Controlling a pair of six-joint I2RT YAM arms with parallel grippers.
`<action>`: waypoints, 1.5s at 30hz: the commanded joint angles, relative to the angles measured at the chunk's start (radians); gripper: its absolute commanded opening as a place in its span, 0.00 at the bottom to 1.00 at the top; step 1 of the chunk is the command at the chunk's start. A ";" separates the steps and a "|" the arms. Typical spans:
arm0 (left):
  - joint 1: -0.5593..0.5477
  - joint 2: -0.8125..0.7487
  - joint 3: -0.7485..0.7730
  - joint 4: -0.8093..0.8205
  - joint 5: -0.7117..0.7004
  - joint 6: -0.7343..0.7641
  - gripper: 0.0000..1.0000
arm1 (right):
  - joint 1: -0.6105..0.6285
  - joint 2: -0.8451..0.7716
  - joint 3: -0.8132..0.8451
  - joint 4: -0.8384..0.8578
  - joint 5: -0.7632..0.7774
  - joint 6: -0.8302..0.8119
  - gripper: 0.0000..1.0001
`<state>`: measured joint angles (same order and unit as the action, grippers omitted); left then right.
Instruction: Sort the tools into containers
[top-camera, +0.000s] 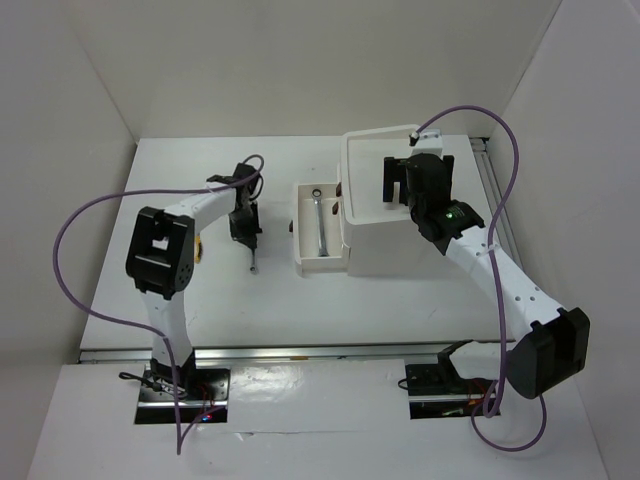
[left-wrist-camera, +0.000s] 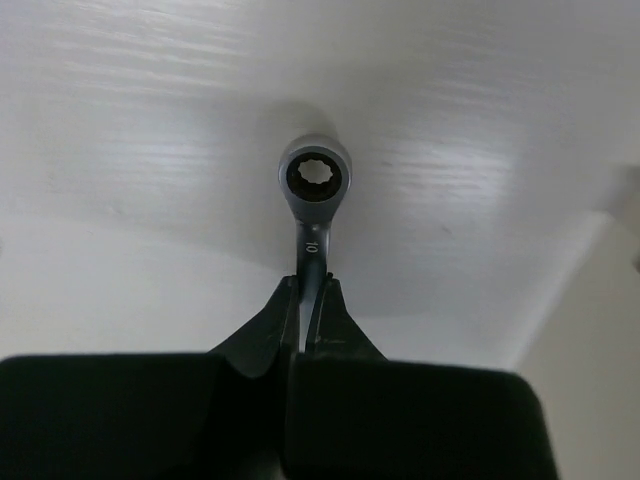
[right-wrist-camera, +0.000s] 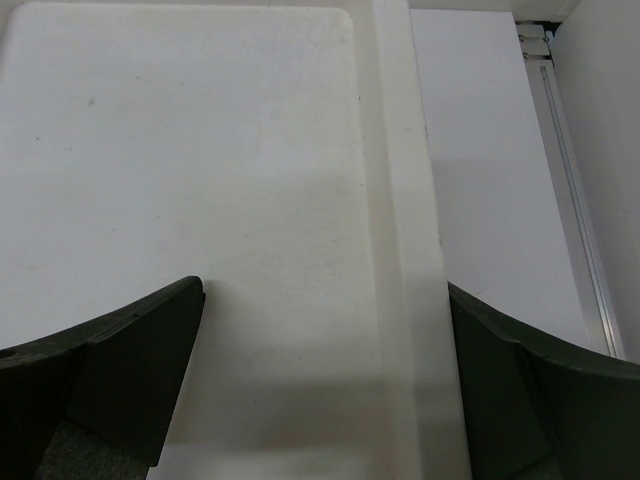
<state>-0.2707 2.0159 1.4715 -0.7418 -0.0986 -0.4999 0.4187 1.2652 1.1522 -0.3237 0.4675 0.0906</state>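
Two wrenches — one drawer, one cabinet

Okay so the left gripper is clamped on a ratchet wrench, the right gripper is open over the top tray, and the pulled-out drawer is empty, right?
Not quite. The pulled-out drawer is not empty: a second silver wrench lies in it, as the top external view shows. The rest holds: the left gripper is shut on a ratchet wrench, and the right gripper is open over the top tray.

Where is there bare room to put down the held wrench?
Top tray under the open right gripper looks bare. The open drawer has room beside its wrench. Table in front of the cabinet is bare. Tightest: between drawer and left gripper.
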 joint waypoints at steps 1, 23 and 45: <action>0.005 -0.205 -0.013 0.137 0.271 -0.018 0.00 | 0.051 0.016 -0.048 -0.170 -0.101 0.032 1.00; -0.127 -0.028 0.245 0.386 0.643 -0.190 0.50 | 0.051 0.056 -0.048 -0.170 -0.101 0.041 1.00; -0.116 -0.203 -0.037 0.209 -0.095 -0.206 0.00 | 0.060 0.066 -0.048 -0.179 -0.090 0.041 1.00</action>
<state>-0.3756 1.7992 1.4288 -0.5327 -0.1520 -0.6895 0.4198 1.2732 1.1526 -0.3206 0.4767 0.0887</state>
